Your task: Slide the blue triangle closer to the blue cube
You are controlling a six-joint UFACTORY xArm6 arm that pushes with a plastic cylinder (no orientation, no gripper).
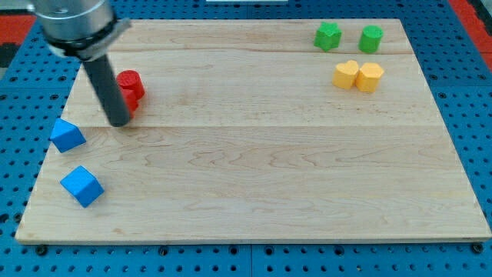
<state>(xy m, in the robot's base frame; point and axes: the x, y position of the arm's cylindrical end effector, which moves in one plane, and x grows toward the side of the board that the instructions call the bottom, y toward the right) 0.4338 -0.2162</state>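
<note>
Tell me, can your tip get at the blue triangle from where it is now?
Probably yes. My tip rests beside the red blocks, up and to the view's right of the blue triangle. Bare board lies between them; the blue cube sits lower, out of the way.

The scene is seen through a single camera set above and in front of the wooden board (254,154), looking down at a slant so that the board's far edge at the view's top appears narrower than its near edge at the view's bottom. Nearly the whole board is framed at moderate closeness, with a border of blue perforated table (469,92) shown around it and the arm's housing (73,23) cut off at the view's top left. No second view is provided, so no part of the scene is shared.
</note>
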